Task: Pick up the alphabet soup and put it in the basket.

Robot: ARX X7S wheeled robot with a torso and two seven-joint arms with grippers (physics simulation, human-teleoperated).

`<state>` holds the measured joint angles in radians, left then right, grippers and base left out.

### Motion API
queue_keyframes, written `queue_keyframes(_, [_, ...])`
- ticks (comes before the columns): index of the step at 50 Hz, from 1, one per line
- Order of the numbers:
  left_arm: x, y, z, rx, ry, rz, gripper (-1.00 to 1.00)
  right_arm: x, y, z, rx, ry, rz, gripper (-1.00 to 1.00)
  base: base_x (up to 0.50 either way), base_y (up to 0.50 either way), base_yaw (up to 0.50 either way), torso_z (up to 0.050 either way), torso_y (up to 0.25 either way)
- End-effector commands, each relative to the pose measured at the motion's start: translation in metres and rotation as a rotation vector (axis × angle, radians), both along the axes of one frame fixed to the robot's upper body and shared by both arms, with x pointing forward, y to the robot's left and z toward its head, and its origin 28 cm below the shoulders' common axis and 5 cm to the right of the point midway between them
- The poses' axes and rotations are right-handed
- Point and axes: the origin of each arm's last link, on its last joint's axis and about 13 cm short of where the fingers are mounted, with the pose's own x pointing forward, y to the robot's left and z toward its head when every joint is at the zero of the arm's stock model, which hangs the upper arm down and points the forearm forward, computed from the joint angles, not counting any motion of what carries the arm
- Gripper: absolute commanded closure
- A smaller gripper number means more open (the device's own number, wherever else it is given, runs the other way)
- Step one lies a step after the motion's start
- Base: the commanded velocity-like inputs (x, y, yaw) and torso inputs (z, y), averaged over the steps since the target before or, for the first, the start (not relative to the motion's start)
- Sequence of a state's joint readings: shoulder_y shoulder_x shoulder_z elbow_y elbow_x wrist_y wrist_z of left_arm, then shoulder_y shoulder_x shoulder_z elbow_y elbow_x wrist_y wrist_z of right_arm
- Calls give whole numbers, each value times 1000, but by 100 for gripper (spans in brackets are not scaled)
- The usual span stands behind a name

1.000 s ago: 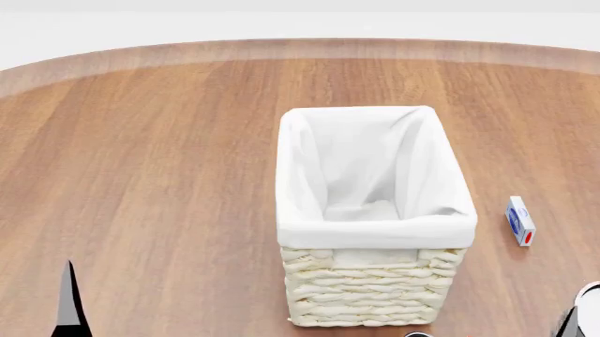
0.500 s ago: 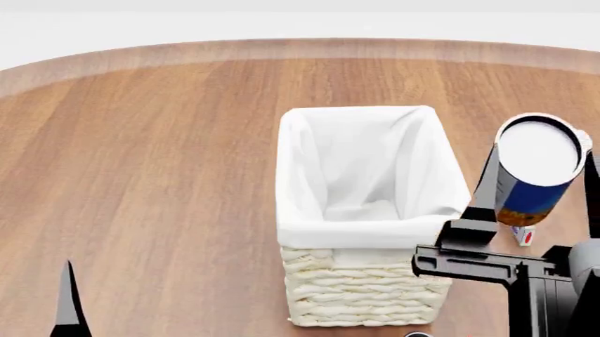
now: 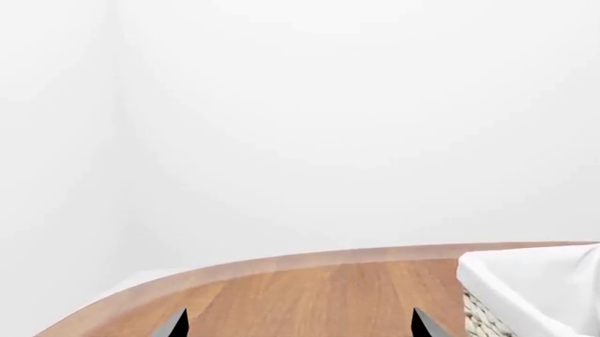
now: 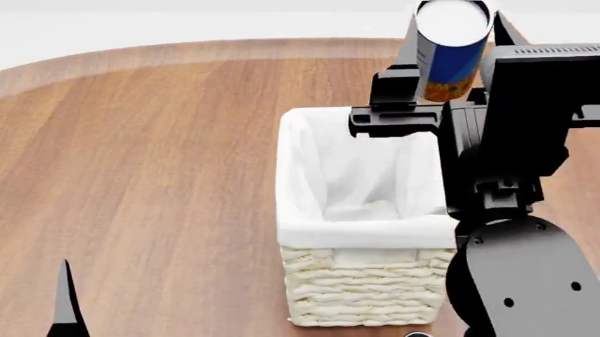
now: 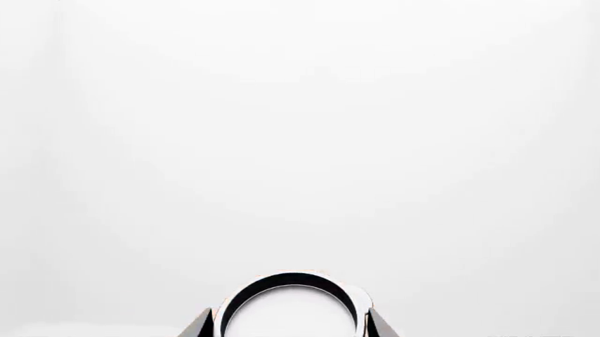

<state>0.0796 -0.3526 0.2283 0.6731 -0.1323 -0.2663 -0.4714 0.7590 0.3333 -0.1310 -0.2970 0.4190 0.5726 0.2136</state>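
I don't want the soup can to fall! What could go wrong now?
The alphabet soup, held by the right gripper, seems to hang near the basket's far rim rather than over its middle. Released here, it might clip the rim and roll across the table. It also looks high up, so it could land hard and rock the basket.

A bare simulated test space rather than any lived-in room — blank white walls [image 3: 328, 119] are rising with no windows or fittings; a round wood-grain bench [image 4: 159, 161] with a paler edge is filling the head view; a cream wicker basket [image 4: 366, 210] with white liner is sitting on it, lending the only household touch; surfaces are looking rendered.
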Motion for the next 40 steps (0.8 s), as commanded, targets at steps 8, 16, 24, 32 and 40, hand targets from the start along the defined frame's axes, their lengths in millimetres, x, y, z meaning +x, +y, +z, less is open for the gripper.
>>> queue_keyframes(8, [0, 1, 1, -1, -2, 4, -100, 73, 12, 38, -29, 37, 62, 100, 0, 0, 0, 0, 1])
queue_keyframes(16, [0, 0, 0, 1, 1, 4, -100, 105, 14, 48, -58, 83, 53, 100, 0, 0, 0, 0, 1])
queue_keyframes(24, [0, 1, -1, -1, 3, 6, -100, 129, 8, 53, -33, 139, 46, 100, 0, 0, 0, 0, 0])
queue_keyframes(32, [1, 0, -2, 3, 5, 6, -100, 136, 8, 52, -90, 214, 27, 100, 0, 0, 0, 0, 1])
queue_keyframes(40, [2, 1, -3, 0, 6, 8, -100, 136, 10, 44, -146, 301, 49, 100, 0, 0, 0, 0, 1])
